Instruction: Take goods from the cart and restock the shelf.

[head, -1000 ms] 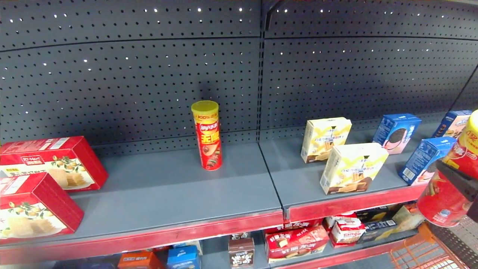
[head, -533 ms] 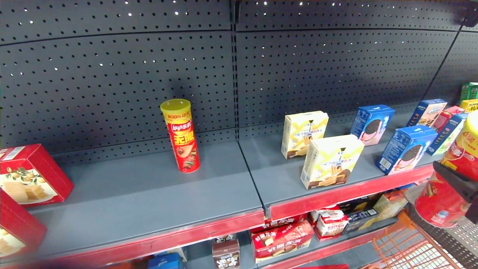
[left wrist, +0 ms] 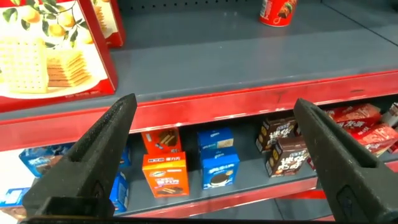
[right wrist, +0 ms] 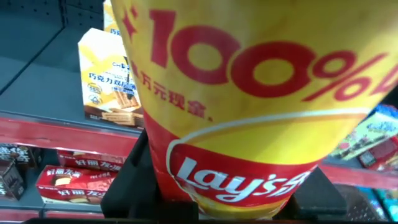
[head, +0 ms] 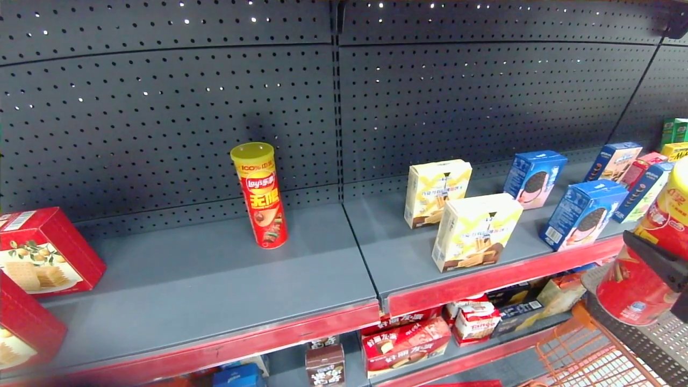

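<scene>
Clasping a red chip can [head: 639, 282] with a yellow top between the clenched jaws of the right gripper [head: 658, 266], in front of the shelf's front edge and above the orange cart [head: 583, 349]. Holding that can tilted, yellow end uppermost, clear of the shelf board.

Spreading the left gripper [left wrist: 217, 155] wide, jaws released with nothing between them, out in front of the shelf's red front edge toward its left end.

Showing a second chip can [head: 259, 194] standing upright near the back edge of the shelf, left of the seam between the two boards and well apart from the other goods. Showing two red cracker boxes [head: 45, 252] at the left end, one behind the other. Showing two yellow wafer boxes [head: 475, 231] right of the seam, one at the front edge and one nearer the back, and blue cookie boxes [head: 583, 214] farther toward the right end, arranged the same way.

Displaying small red, brown, blue and orange boxes along the lower shelf [head: 484, 356] beneath.
</scene>
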Motion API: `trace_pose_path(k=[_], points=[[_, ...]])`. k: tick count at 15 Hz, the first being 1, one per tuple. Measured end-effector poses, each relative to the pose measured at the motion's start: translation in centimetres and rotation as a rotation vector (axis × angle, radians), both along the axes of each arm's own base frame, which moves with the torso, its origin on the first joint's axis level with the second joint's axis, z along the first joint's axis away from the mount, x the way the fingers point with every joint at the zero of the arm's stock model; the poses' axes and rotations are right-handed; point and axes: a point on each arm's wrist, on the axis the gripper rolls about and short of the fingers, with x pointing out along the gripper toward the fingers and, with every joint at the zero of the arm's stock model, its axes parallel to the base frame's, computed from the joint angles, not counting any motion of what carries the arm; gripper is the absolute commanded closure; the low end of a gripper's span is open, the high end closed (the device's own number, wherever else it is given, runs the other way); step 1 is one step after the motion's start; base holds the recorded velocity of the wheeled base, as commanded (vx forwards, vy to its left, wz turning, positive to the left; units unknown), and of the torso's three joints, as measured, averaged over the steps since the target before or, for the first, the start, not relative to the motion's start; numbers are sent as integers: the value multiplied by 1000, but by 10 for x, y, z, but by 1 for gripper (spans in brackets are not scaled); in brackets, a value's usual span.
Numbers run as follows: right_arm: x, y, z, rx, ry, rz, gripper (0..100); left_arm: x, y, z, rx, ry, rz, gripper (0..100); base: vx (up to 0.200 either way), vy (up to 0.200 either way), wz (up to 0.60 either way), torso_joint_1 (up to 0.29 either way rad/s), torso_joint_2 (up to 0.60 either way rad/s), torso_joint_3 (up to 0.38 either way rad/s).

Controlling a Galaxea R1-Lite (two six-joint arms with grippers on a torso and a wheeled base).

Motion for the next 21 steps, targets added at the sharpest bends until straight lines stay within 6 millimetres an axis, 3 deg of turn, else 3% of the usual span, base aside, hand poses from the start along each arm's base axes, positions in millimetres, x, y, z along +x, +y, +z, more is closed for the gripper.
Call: trace_pose_path(k=[8,18,21], points=[[-1,4,5,-7,-22,33,100,0,0,0,0,0,-1,0,0,0,600,2,3,2],[-3,4,6,-3,-33,36,100,0,0,0,0,0,0,0,0,0,0,0,0,0],[-12,1,6,16,-51,6,100,0,0,0,-1,0,2,0,0,0,0,0,0,0]])
